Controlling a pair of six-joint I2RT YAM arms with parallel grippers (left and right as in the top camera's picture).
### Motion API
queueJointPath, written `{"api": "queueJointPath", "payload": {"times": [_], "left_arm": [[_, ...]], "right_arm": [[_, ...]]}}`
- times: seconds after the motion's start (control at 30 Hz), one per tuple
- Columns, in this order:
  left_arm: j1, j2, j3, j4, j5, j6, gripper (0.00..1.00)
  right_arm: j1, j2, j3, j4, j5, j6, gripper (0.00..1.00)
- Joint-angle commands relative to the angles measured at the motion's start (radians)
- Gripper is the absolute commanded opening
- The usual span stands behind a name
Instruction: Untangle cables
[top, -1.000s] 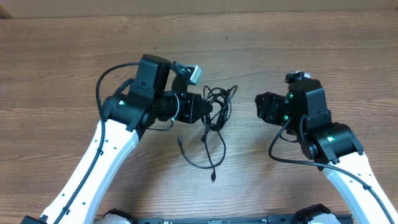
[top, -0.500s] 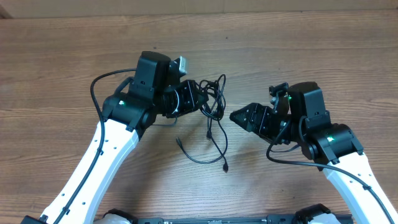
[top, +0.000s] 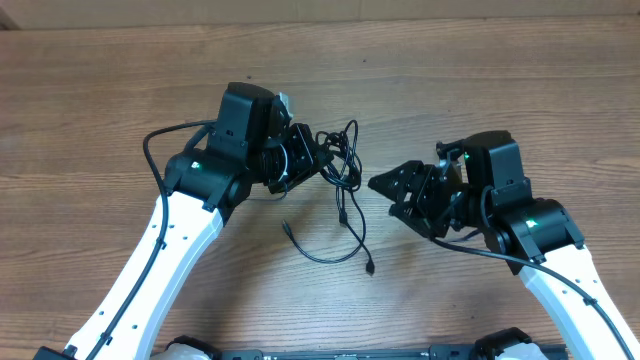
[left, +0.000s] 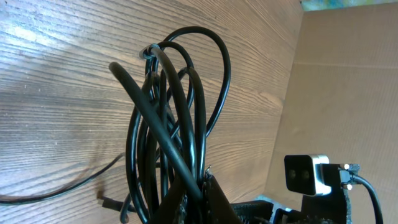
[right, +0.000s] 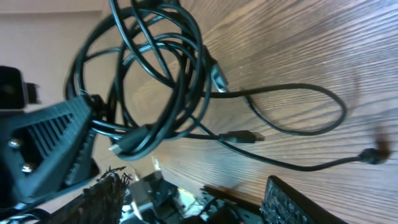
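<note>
A tangled bundle of thin black cables (top: 343, 163) hangs from my left gripper (top: 322, 163), which is shut on its loops and holds them above the wooden table. The loops fill the left wrist view (left: 168, 124), pinched between the jaws (left: 199, 186). Loose ends trail down to the table, one ending in a small plug (top: 370, 268), another in a plug (top: 288, 228). My right gripper (top: 388, 190) is open and empty, just right of the bundle. In the right wrist view the bundle (right: 155, 81) hangs ahead of the open jaws (right: 193, 199).
The wooden table (top: 100, 100) extends all around. A cardboard wall (left: 348, 81) stands at the table's far edge. Thicker black wires loop off each arm, one on the left arm (top: 155, 150).
My left gripper held the bundle nearly in place; the trailing ends slid right. My right gripper swung toward the bundle and opened.
</note>
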Motion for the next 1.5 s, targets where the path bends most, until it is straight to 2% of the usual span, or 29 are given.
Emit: {"api": "queueJointPath", "payload": {"times": [0.0, 0.1, 0.3, 0.43, 0.6, 0.77, 0.87, 0.93, 0.97, 1.0, 1.13, 1.23, 1.33, 1.47], "left_arm": [[-0.001, -0.02, 0.016, 0.008, -0.001, -0.043, 0.04], [-0.001, -0.02, 0.016, 0.015, -0.001, -0.096, 0.04], [-0.002, -0.02, 0.016, 0.04, 0.015, -0.118, 0.04], [-0.003, -0.02, 0.016, 0.05, 0.034, -0.119, 0.04], [-0.021, -0.02, 0.016, 0.053, 0.034, -0.127, 0.04], [-0.035, -0.02, 0.016, 0.058, 0.033, -0.138, 0.04], [-0.035, -0.02, 0.016, 0.06, 0.033, -0.14, 0.04], [-0.035, -0.02, 0.016, 0.063, 0.032, -0.161, 0.04], [-0.035, -0.02, 0.016, 0.072, 0.033, -0.173, 0.04], [-0.035, -0.02, 0.016, 0.082, 0.033, -0.177, 0.04], [-0.035, -0.02, 0.016, 0.108, 0.047, -0.179, 0.04], [-0.035, -0.02, 0.016, 0.108, 0.058, -0.157, 0.04], [-0.039, -0.02, 0.016, 0.084, 0.051, -0.079, 0.04], [-0.065, -0.015, 0.015, 0.0, -0.081, -0.061, 0.04]], "right_arm": [[0.014, -0.005, 0.014, 0.036, -0.016, 0.071, 0.69], [0.058, -0.003, 0.014, 0.09, 0.021, 0.099, 0.7], [0.114, 0.015, 0.014, 0.097, 0.116, 0.216, 0.69], [0.116, 0.052, 0.014, 0.15, 0.132, 0.222, 0.65], [0.116, 0.097, 0.014, 0.203, 0.15, 0.299, 0.61], [0.117, 0.122, 0.014, 0.261, 0.15, 0.33, 0.46], [0.117, 0.124, 0.014, 0.27, 0.149, 0.332, 0.25], [0.117, 0.124, 0.014, 0.268, 0.15, 0.33, 0.18], [0.118, 0.125, 0.014, 0.268, 0.151, 0.323, 0.07], [0.118, 0.125, 0.014, 0.269, 0.155, 0.319, 0.04], [0.118, 0.125, 0.014, 0.274, 0.214, 0.185, 0.04], [0.118, 0.124, 0.014, 0.296, 0.199, -0.098, 0.04], [0.118, 0.124, 0.014, 0.309, 0.113, -0.28, 0.04], [0.118, 0.124, 0.014, 0.387, 0.029, -0.286, 0.04]]}}
